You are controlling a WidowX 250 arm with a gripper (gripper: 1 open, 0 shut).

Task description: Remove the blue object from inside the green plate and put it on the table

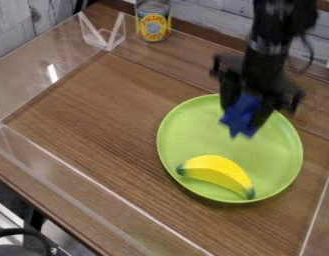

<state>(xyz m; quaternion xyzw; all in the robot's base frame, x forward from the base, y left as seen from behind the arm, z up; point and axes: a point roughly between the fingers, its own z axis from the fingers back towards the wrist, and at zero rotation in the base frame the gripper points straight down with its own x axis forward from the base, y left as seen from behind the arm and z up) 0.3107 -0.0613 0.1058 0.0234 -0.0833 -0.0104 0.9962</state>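
The dark-blue block (242, 118), the blue object, hangs tilted just above the far part of the green plate (176, 140), and its lower end shows below the fingers. My gripper (254, 106) points down and is shut on the block's upper part, with its black fingers on either side. The picture is blurred around the hand. The brown wood-grain table (100, 110) stretches to the left of the plate.
A yellow banana (218, 174) lies in the near part of the plate. A yellow-labelled can (153, 22) and a clear plastic stand (100, 30) sit at the far edge. Clear walls (33, 150) border the table.
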